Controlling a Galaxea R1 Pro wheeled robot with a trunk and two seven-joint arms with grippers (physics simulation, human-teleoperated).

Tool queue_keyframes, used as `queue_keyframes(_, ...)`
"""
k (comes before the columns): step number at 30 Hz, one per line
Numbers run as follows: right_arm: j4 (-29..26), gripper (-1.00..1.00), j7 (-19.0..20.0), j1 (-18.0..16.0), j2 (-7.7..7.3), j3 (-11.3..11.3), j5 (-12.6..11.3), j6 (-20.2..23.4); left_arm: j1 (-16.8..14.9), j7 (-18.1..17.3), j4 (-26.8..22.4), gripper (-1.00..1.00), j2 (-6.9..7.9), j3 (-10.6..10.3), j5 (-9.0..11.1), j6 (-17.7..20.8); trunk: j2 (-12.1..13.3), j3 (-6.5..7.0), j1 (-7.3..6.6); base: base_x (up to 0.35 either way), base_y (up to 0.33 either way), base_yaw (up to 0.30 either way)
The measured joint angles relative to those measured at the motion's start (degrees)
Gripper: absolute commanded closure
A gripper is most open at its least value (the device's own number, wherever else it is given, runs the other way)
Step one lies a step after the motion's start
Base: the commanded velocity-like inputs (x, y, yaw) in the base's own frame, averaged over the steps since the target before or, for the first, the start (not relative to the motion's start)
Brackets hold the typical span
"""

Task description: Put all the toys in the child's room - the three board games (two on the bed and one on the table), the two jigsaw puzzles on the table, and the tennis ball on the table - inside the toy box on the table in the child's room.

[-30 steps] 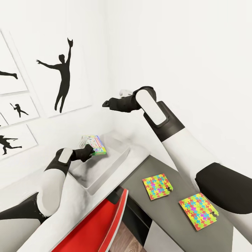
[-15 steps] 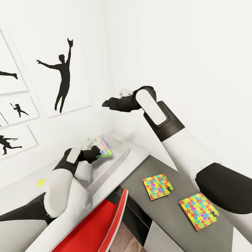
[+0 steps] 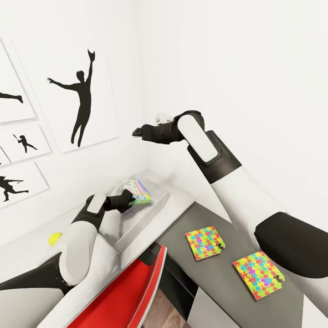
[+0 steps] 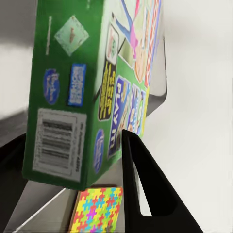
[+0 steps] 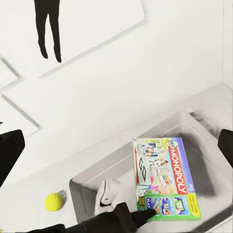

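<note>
Reaching forward with its elbow bent, the left pincer (image 3: 129, 201) clamps the white-and-green board game (image 3: 136, 192) over the toy box (image 3: 150, 212) on the bench (image 3: 182, 200); the right pincer (image 3: 136, 132) hangs raised, jaws spread.

- A large white wall picture (image 3: 77, 86) with a black silhouette of a jumping person hangs in the upper left.
- Smaller silhouette pictures (image 3: 25, 143) hang at the left edge, below it.
- A red chair (image 3: 127, 291) stands at the bottom centre.
- A dark grey cabinet (image 3: 228, 278) lies in the lower right.
- A strip of wooden floor (image 3: 166, 310) shows at the bottom.
</note>
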Motion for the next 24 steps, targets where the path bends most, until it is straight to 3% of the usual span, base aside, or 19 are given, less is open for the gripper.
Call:
queue_keyframes(4, -0.14, -1.00, 0.00, 0.00, 0.00, -0.01, -1.03, -0.24, 0.08, 0.07, -0.02, 1.00, 0.00, 0.01, 0.20, 0.77, 0.00, 0.00, 0.00, 0.000, 0.000, 0.000)
queue_keyframes(13, -0.07, -1.00, 0.43, -0.01, 0.00, -0.04, -0.74, -2.79, 0.21, -0.62, -0.08, 1.00, 0.45, -0.06, 0.24, 0.73, 0.00, 0.00, 0.00, 0.000, 0.000, 0.000)
queue_keyframes(24, -0.10, -1.00, 0.46, -0.01, 0.00, 0.22, -0.66, -2.96, 0.22, -0.58, -0.08, 1.00, 0.27, -0.25, -0.08, 0.52, 0.00, 0.00, 0.00, 0.000, 0.000, 0.000)
